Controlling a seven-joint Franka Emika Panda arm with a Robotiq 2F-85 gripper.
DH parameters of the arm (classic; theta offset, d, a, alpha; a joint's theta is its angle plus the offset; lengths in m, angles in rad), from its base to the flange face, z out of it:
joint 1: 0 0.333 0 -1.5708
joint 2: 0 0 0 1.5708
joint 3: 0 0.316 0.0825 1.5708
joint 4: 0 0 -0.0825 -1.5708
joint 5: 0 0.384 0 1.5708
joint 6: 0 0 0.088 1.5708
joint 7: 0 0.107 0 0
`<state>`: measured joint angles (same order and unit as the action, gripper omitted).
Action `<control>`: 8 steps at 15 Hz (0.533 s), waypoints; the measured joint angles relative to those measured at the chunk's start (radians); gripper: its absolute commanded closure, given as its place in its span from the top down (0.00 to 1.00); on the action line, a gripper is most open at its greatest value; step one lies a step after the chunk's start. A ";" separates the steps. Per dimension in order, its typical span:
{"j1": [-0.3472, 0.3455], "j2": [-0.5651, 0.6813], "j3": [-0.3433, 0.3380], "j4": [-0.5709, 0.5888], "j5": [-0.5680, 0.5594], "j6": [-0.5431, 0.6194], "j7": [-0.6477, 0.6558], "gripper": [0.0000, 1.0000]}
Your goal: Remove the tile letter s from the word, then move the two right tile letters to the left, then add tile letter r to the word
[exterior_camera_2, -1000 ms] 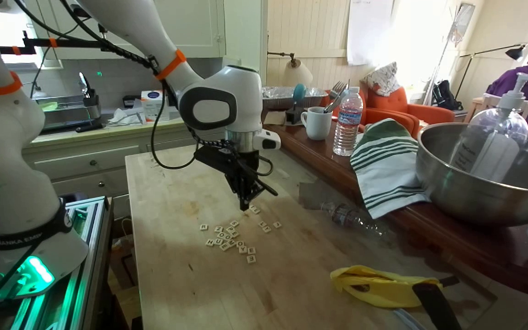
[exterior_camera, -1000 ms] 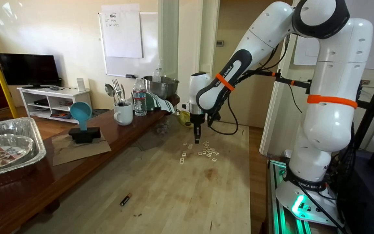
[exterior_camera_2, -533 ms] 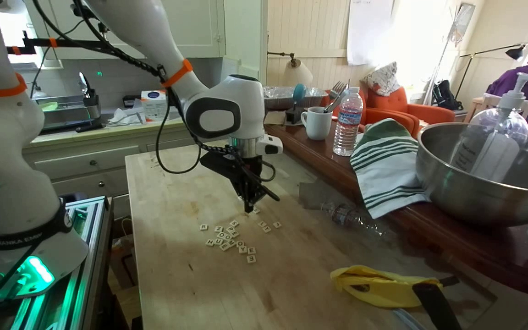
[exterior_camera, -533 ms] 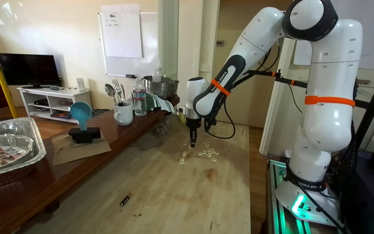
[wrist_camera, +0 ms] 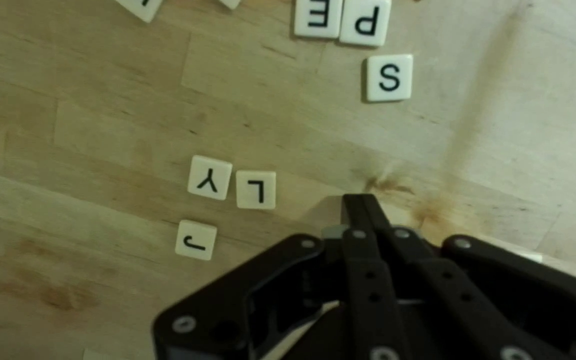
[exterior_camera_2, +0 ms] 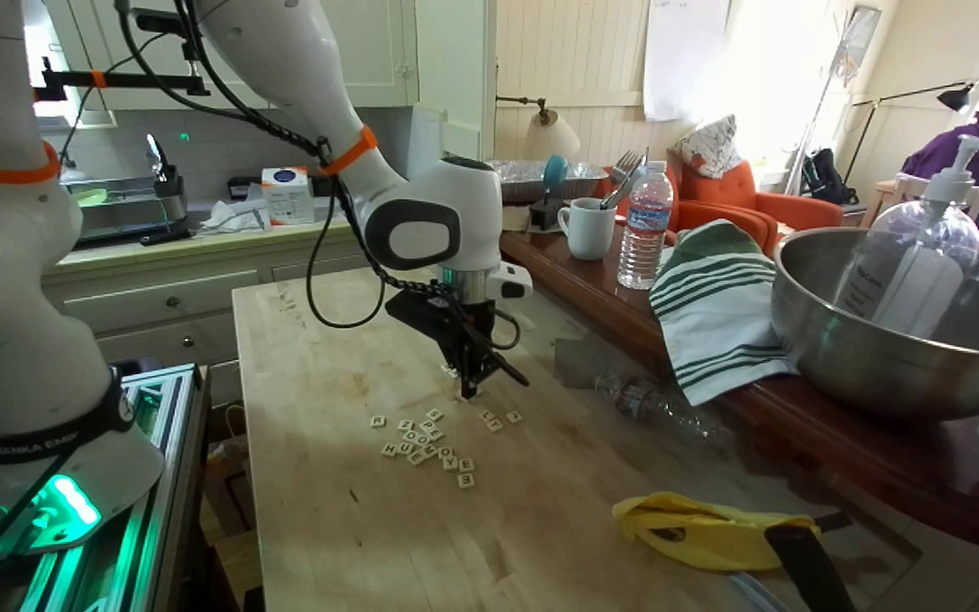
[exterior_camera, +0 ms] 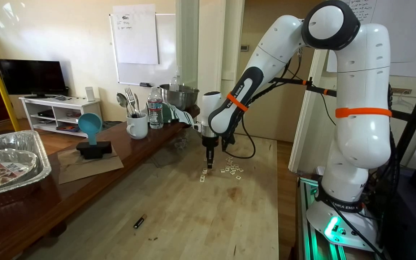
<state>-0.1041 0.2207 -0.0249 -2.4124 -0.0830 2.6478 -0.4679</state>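
The black two-fingered robot gripper (exterior_camera: 210,167) points down at the pale wooden table (exterior_camera: 208,220), its jaws clenched together, finger against finger; whether the tips touch the wood I cannot tell. Just beside them, in an exterior view, lies the word (exterior_camera: 202,177), tiny pale cream square tiles in two short pairs along one line, a gap between (the letters are too small to read from there). A loose pile of cream letter tiles (exterior_camera: 232,168) lies between the word and the table edge nearest the robot's white base (exterior_camera: 338,216). In the wrist view the cream square tile with a black S (wrist_camera: 389,77) lies by itself near the E tile (wrist_camera: 318,19) and the P tile (wrist_camera: 365,22), which are side by side; the Y tile (wrist_camera: 210,177) and the L tile (wrist_camera: 256,190) lie just beside each other, with the J tile (wrist_camera: 196,240) near. A crumpled yellow object (exterior_camera_2: 702,531) rests toward the table edge below the glossy brown wooden counter (exterior_camera: 31,209), and a black cylindrical battery (exterior_camera: 140,221) with a copper-coloured end lies toward the table's opposite end.
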 measured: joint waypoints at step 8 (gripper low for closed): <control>0.000 0.027 0.015 0.051 0.004 0.001 0.000 0.00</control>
<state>-0.1043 0.2481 -0.0103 -2.3609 -0.0792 2.6486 -0.4679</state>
